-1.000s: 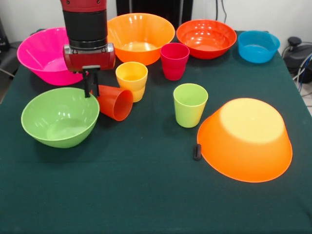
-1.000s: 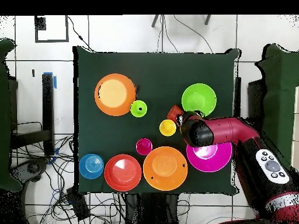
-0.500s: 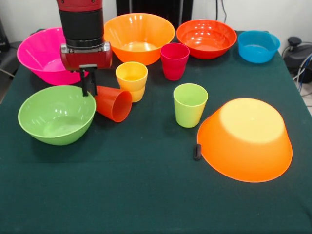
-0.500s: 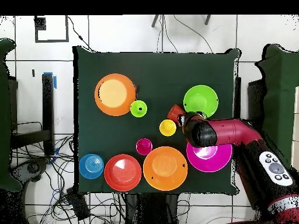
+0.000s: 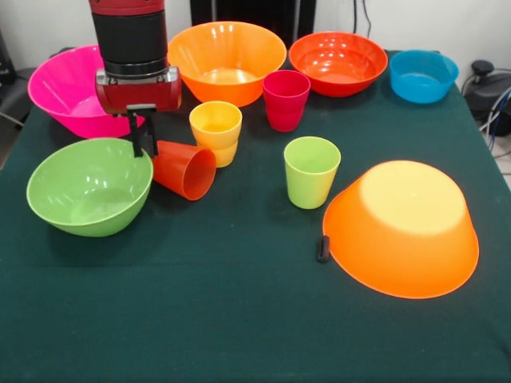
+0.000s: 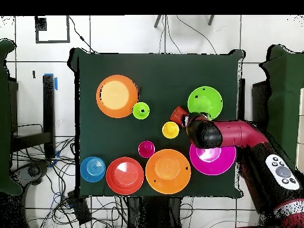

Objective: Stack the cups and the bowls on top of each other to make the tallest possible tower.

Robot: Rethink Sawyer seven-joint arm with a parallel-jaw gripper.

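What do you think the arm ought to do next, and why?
Probably keep moving the green bowl, whose rim is at the fingers. The orange-red cup lies on its side beside the green bowl, and the gripper hangs at its base end, not around it.

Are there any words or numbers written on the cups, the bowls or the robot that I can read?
None: no words, numbers or signs can be read in either view.
The cups, such as the lime green cup, are plain.
The bowls, such as the upside-down orange bowl, are plain too.
The robot arm has a grey panel with buttons; any marks on them are too small to read.
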